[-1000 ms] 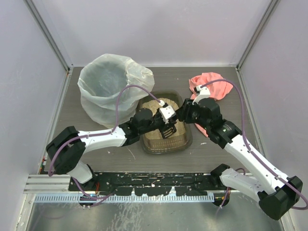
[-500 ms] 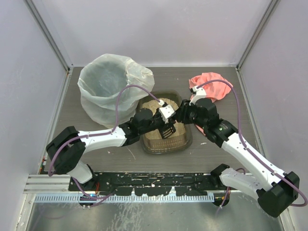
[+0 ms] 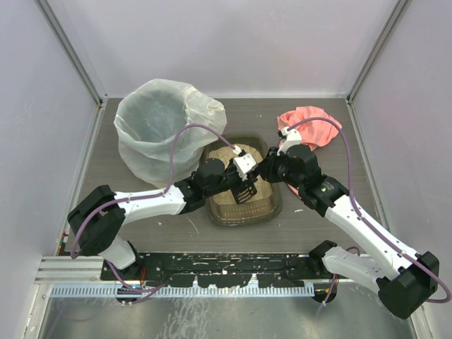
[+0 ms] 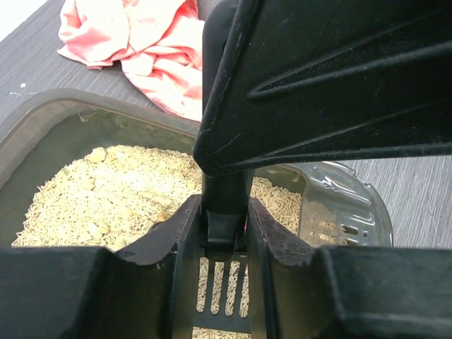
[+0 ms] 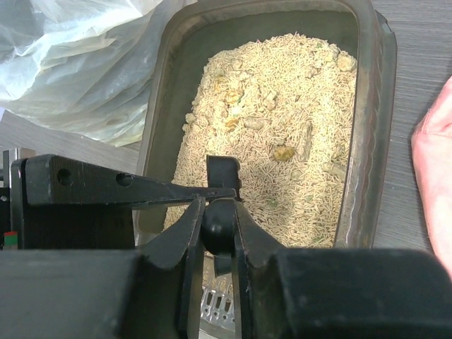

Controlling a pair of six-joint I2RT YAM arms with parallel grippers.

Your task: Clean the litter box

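tan sandy litter (image 5: 282,106) covers most of the litter box (image 3: 274,209), a shallow dark grey-brown tray at mid-frame in the top view, on the grey wood-grain tabletop (image 3: 212,236). the tray lies between the bag-lined bin (image 3: 159,131), just beside it at upper left, and a pink cloth (image 3: 311,126) at upper right, near the rim.

both arms meet over the tray. left fingers (image 4: 173,247) are closed narrow on the handle of a black slotted scoop (image 4: 224,212). its slots sit low centre in the left wrist view, with litter showing through them. right fingers (image 5: 185,240) are likewise pinched narrow on the rounded end of the same handle, low centre in the right wrist view. the two grips sit close together, and the right one fills the top of the left wrist view.

litter surface is lumpy, with pale and darker clumps toward the upper right of the right wrist view. the tray floor shows bare at one corner, right of centre in the left wrist view. cannot tell whether the scoop blade touches the litter.
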